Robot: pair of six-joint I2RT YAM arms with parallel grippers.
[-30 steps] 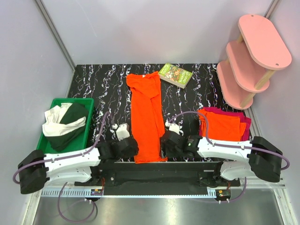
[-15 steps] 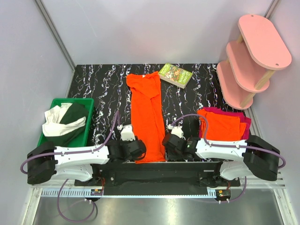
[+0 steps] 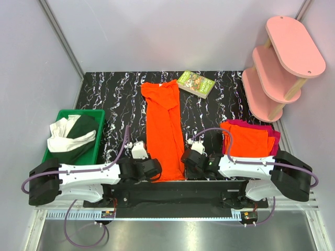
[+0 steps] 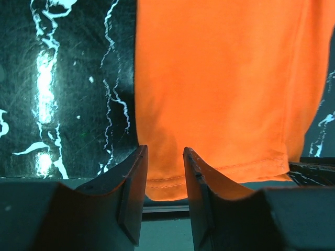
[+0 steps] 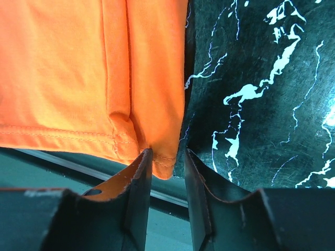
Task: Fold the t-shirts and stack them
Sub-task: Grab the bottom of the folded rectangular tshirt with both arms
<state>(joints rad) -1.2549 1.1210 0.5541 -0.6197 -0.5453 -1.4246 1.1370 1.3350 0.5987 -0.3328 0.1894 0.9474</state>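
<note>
Two hem corners of the long bright-orange cloth t-shirt (image 3: 164, 130) were straddled by the narrowly parted left gripper (image 4: 164, 151) and right gripper (image 5: 168, 152), presumably for folding; pinching could not be told.

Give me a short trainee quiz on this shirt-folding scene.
1. True or false: the left gripper and the right gripper both sit at the near hem of the long orange t-shirt.
2. Which colour tops the folded stack? A magenta, B orange, C white.
3. What holds the white and dark green cloths?
Key: 1 true; 2 B; 3 the green bin.
</note>
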